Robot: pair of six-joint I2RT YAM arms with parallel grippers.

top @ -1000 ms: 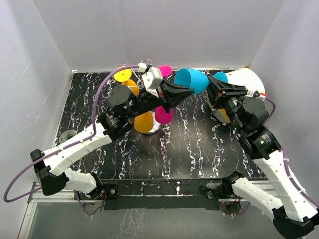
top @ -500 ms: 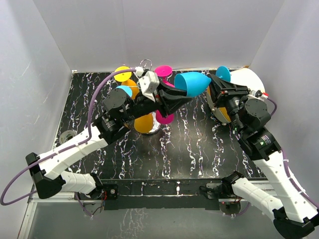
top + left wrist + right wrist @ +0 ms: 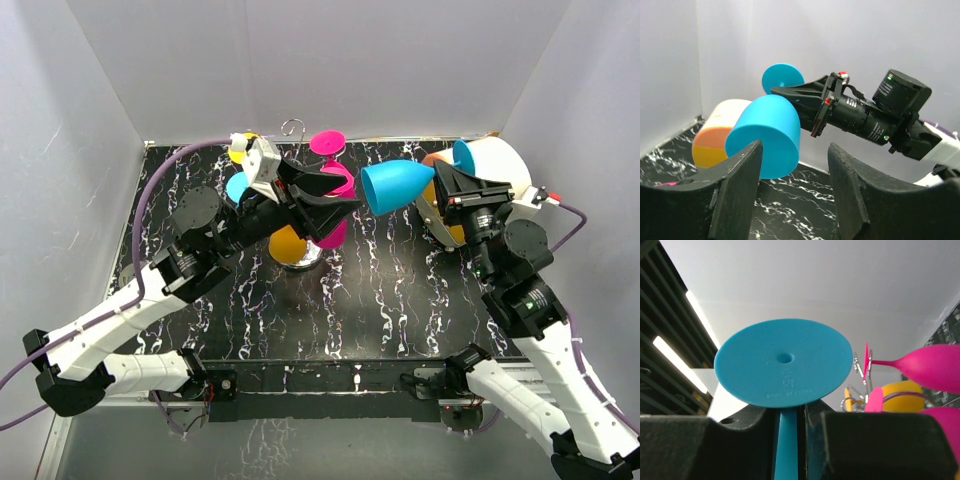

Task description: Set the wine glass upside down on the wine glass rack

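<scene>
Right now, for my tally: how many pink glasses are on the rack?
2. One pink glass at the rack's far side, another at its near side; others may be hidden.

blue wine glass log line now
blue wine glass: sideways | right gripper: shut on stem | left gripper: open by bowl | wine glass rack: not reached

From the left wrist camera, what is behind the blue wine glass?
Behind the blue wine glass a white-and-orange cylinder lies on its side. The glass covers its right part, so that end cannot be seen.
</scene>
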